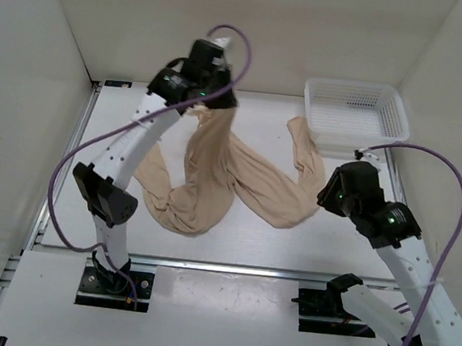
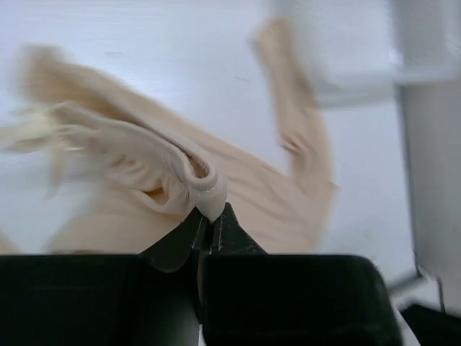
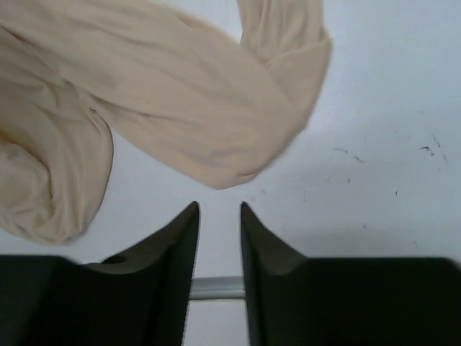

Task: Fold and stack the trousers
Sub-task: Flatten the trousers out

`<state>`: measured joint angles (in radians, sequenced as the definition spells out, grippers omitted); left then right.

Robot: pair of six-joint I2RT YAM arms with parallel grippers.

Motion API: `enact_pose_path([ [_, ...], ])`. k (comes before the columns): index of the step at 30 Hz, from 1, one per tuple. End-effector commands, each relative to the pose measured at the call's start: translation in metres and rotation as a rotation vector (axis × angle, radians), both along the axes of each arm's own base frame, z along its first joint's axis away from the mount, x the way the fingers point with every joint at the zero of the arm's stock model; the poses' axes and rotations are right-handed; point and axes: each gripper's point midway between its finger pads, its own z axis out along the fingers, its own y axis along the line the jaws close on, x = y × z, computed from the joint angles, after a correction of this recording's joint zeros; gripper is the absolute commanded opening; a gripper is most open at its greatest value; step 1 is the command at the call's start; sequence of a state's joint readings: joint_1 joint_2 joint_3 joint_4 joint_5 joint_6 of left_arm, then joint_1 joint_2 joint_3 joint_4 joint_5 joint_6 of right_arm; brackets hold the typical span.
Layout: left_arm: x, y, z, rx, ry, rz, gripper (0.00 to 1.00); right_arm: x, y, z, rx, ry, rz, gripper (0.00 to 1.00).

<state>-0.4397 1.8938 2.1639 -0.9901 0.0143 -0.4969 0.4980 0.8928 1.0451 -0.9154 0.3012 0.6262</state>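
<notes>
The left arm [image 1: 140, 134] reaches up and away from its base, bent at the elbow. Its wrist is high over the far middle of the worktop [image 1: 249, 237]. The left pincer [image 2: 210, 220] is clenched on a thick, rolled edge of the trousers [image 1: 215, 171] and holds that bit up in the air. The left wrist picture is blurry, so it may be the waist edge, but I cannot tell for sure.

The right arm [image 1: 407, 266] leans in from the near right, with its wrist well above the worktop. The right pincer [image 3: 218, 216] points down at the worktop. Its two fingers [image 3: 173, 241] are a little apart with nothing between them, and bare worktop shows in the gap. It hangs just beside the bend of one trouser leg and does not touch it.

From the held edge the cloth drops toward the near left and lies in a wrinkly heap on the worktop. One leg runs from there to the right. Near the right pincer it bends back and points to the far side, and its end lies just beside the white basket [image 1: 355, 112] in the far right corner. So the trousers mostly stretch from left to right across the middle of the worktop.
</notes>
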Motion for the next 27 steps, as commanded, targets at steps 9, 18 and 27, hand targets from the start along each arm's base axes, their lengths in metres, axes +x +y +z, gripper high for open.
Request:
enact_pose_path([
  [9,-0.24,-0.251,-0.024,-0.147,0.249,-0.708,0.47,-0.053,-0.093,0.053,0.018,-0.267,-0.388,0.56],
  [18,-0.134,-0.1,-0.013,-0.067,0.149,-0.281,0.38,-0.041,-0.035,-0.009,0.032,0.04,-0.2,0.63],
  [27,-0.123,0.069,-0.114,0.043,0.357,0.142,0.93,-0.051,0.012,-0.101,0.11,0.365,-0.118,0.7],
])
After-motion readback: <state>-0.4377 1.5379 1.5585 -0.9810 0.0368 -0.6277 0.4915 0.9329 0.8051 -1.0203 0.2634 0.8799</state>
